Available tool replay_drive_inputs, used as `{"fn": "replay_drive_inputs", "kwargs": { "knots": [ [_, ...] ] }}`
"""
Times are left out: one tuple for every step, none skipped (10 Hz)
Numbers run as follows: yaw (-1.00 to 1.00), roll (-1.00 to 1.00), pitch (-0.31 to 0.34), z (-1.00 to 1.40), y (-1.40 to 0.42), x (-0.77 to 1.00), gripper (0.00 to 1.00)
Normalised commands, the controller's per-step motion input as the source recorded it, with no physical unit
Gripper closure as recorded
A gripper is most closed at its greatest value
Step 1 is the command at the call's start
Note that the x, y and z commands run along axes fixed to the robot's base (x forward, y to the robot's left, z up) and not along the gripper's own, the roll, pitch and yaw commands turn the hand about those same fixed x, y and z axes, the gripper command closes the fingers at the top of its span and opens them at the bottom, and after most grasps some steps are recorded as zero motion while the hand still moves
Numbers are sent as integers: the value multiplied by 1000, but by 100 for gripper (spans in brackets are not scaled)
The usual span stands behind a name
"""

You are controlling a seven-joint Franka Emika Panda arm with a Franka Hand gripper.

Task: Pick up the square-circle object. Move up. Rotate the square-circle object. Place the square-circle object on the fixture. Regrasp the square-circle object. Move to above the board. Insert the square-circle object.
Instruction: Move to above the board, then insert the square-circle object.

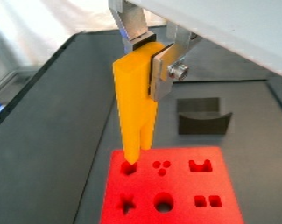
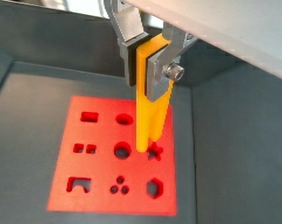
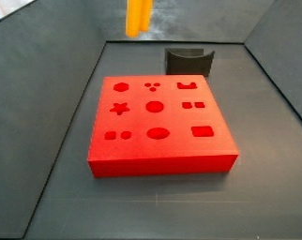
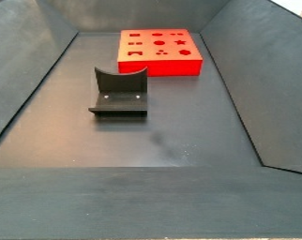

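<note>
We hold the square-circle object (image 1: 137,101) upright, the gripper (image 1: 151,54) jaws clamped on its top, above the board (image 2: 91,179). We should align its tip with the matching hole, then descend vertically.

Gripper (image 2: 151,54): above the board, clamped on the square-circle object.
Square-circle object (image 2: 151,109): yellow-orange bar hanging upright over the board.
Board (image 2: 96,188): red slab with shaped holes.
</note>
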Motion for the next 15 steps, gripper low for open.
{"fn": "replay_drive_inputs", "kwargs": {
  "knots": [
    [1000, -186, -137, 60, -90, -40, 100],
    [1000, -179, -156, 24, -35, -32, 100],
    [1000, -175, -171, 7, -15, -30, 100],
    [1000, -165, -207, 6, -4, -47, 100],
    [1000, -153, -251, -2, 9, -51, 100],
    [1000, -138, -294, -1, 12, -56, 100],
    [764, -102, -262, 2, 11, -56, 100],
    [430, -59, -186, -5, 13, -48, 100],
    [238, -36, -129, -1, 11, -36, 100],
    [-20, 0, 0, 0, -49, -34, 100],
    [-23, 33, 0, 0, -237, -66, 100],
    [-754, 11, 0, -71, -334, -26, 100],
    [-1000, 0, 0, -203, -40, 0, 100],
    [-1000, 0, -6, -243, 0, 0, 100],
    [-1000, 0, -19, -249, 0, 0, 100]
  ]
}}
